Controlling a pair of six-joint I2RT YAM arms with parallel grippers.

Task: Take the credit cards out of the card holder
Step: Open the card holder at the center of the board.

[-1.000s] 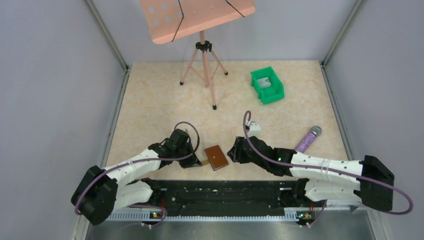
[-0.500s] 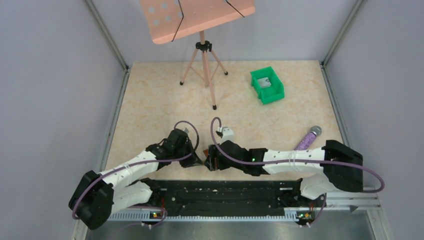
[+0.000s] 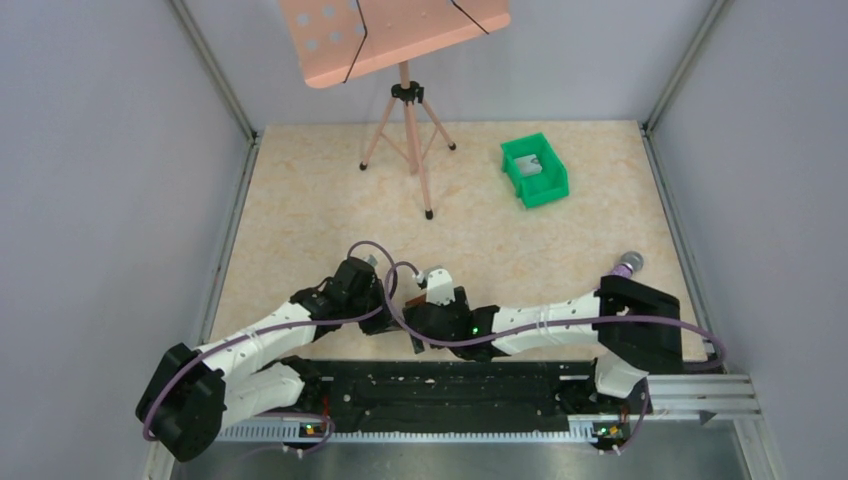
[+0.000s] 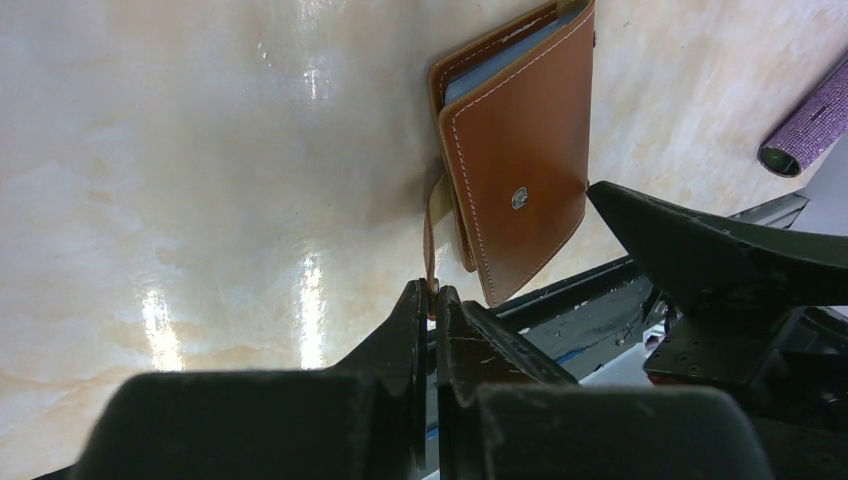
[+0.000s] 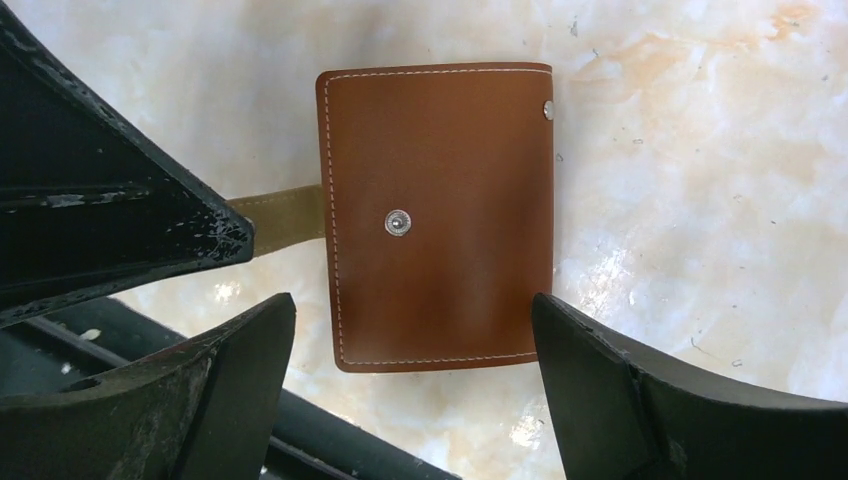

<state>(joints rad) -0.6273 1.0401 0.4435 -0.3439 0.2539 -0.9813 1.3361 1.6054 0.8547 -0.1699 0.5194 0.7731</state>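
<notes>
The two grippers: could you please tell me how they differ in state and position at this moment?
The left gripper is shut, while the right gripper is wide open. The left gripper pinches the side tab; the right gripper's fingers flank the closed card holder without gripping it. Both are black and sit at the card holder.
</notes>
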